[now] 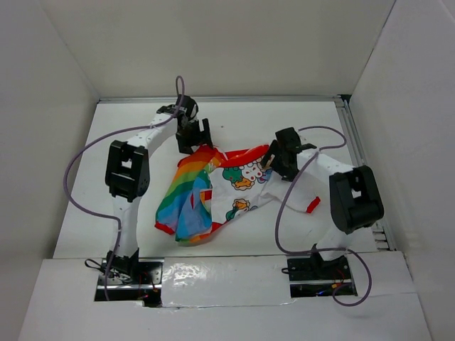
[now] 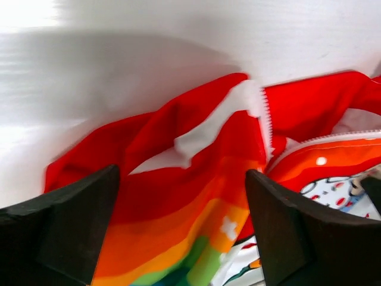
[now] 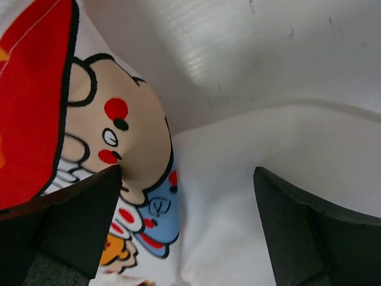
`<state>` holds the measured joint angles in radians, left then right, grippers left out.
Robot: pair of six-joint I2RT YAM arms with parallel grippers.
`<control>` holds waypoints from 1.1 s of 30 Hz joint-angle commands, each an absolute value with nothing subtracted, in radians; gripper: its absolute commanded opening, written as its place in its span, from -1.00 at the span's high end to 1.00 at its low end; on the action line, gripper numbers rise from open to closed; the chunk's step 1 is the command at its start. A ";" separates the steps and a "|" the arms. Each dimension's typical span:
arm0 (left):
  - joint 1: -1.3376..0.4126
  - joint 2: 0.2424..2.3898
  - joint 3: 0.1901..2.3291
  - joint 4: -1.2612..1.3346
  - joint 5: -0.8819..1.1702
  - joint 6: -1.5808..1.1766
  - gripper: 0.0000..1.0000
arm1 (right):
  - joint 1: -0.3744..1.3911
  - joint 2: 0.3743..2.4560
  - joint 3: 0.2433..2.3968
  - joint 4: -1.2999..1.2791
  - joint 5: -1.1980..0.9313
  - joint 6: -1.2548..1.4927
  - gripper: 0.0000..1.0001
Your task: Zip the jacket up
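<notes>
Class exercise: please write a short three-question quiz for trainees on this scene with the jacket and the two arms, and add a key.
1. True or false: the left gripper is shut on the jacket.
2. Which part of the jacket lies nearest the left arm? A) rainbow-striped panel B) cartoon print C) white sleeve
3. Fill in: the cuff lying beside the right arm is coloured ___.
Key: 1 false, it is open; 2 A; 3 red.
</notes>
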<state>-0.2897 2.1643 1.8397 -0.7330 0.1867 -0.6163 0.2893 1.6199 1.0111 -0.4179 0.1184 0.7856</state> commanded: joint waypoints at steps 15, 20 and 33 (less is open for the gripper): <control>-0.322 1.797 1.963 -0.628 0.290 -0.482 1.00 | 0.322 1.318 1.294 -0.383 0.215 0.457 1.00; -0.324 1.435 1.915 -0.539 0.241 -0.417 1.00 | 0.333 1.117 1.405 -0.462 0.207 0.331 1.00; -0.331 1.092 1.839 -0.505 0.265 -0.370 1.00 | 0.376 0.773 1.440 -0.505 0.132 0.207 1.00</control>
